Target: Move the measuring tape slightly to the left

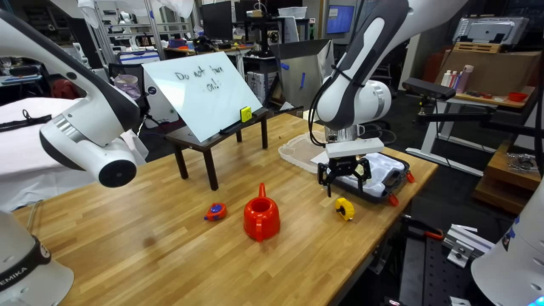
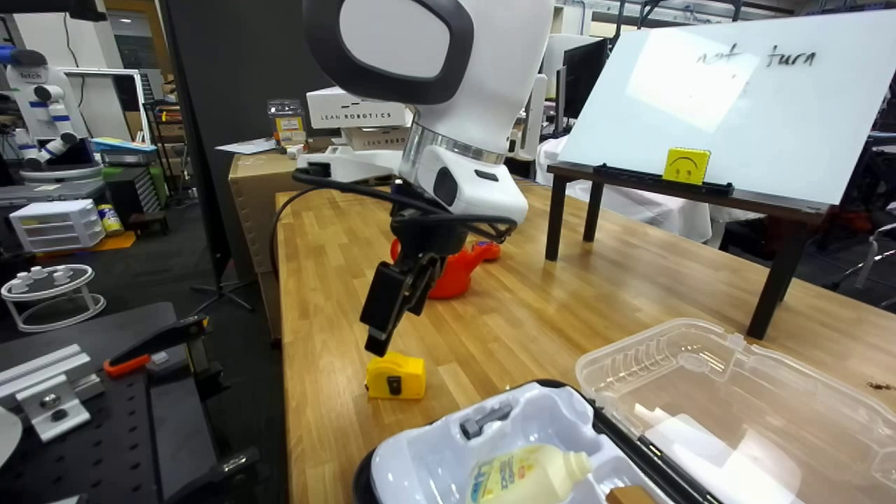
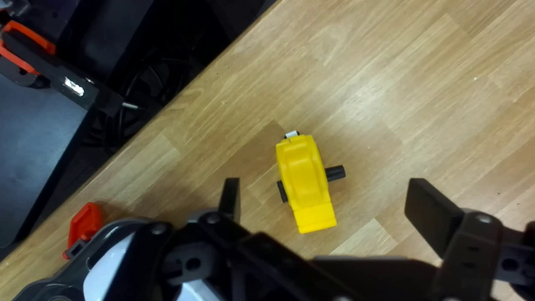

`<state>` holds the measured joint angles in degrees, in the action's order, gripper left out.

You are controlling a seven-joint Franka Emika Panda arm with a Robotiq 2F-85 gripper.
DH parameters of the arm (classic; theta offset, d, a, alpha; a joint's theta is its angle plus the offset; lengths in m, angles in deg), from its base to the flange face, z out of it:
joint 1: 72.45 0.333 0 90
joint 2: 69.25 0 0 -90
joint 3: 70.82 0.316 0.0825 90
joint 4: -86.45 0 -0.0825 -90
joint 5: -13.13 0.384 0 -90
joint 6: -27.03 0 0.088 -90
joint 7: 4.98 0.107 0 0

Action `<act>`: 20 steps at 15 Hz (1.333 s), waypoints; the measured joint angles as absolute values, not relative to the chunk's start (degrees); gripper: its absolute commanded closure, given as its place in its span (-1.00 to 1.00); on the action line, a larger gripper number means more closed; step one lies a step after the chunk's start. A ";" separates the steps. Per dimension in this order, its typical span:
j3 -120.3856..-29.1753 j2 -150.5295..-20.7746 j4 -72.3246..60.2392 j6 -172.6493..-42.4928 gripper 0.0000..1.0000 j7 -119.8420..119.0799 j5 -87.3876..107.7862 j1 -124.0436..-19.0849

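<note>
The measuring tape is a small yellow block with dark details on its sides. It stands on the wooden table near the edge in both exterior views [image 1: 345, 209] [image 2: 396, 376]. It shows whole in the wrist view [image 3: 304, 179]. My gripper [image 1: 344, 190] is open and hangs above the measuring tape, pointing down. The gripper [image 2: 396, 327] is apart from the tape in an exterior view. In the wrist view the gripper's fingers [image 3: 324, 188] are wide apart, and the tape lies between and below them, closer to the left finger. Nothing is held.
An open black case [image 1: 384, 176] with a white tray [image 2: 434, 458] stands beside the tape; its clear lid [image 2: 707, 378] lies open. A red watering-can-like object [image 1: 261, 219] and a small red-blue item [image 1: 216, 211] stand on the table [image 1: 178, 255]. A whiteboard [image 1: 199, 97] stands behind.
</note>
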<state>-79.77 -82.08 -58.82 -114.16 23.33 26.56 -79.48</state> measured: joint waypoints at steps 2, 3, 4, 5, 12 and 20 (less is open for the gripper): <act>-79.77 -83.88 -58.37 -115.58 -1.00 20.88 28.07 -79.52; -79.77 -84.85 -58.01 -116.03 -1.00 19.74 28.63 -79.54; -79.77 -85.90 -57.65 -116.52 -1.00 18.79 28.96 -79.56; -79.77 -87.03 -57.23 -117.06 -1.00 17.97 29.27 -79.56; -79.48 -92.12 -53.92 -117.80 -0.47 15.52 29.54 -79.56; -79.43 -92.49 -53.24 -117.80 0.65 14.96 29.55 -79.62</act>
